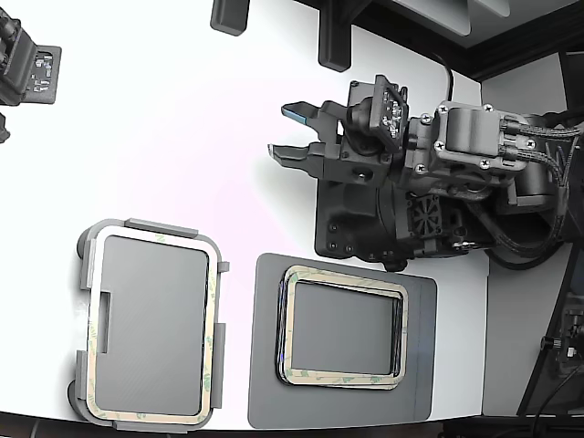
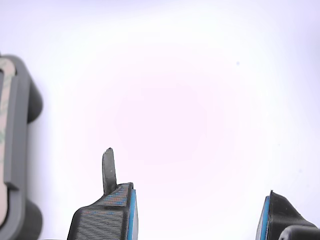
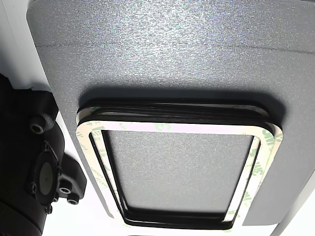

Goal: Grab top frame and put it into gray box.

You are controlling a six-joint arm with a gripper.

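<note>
The gripper [image 1: 285, 132] hung with its jaws apart, holding nothing, above bare table. At five o'clock of it in the exterior view the top frame [image 1: 343, 276] capped a stack (black frames under it) on the dark mat [image 1: 420, 347]. Farther off, at seven o'clock, lay the gray box [image 1: 91, 265], a frame already seated inside. Stacked rims risked a double pick.

A glossy white table [image 1: 182, 119] under bright light with a faint pink glare, dark equipment along its far edge and a dark floor beyond.
</note>
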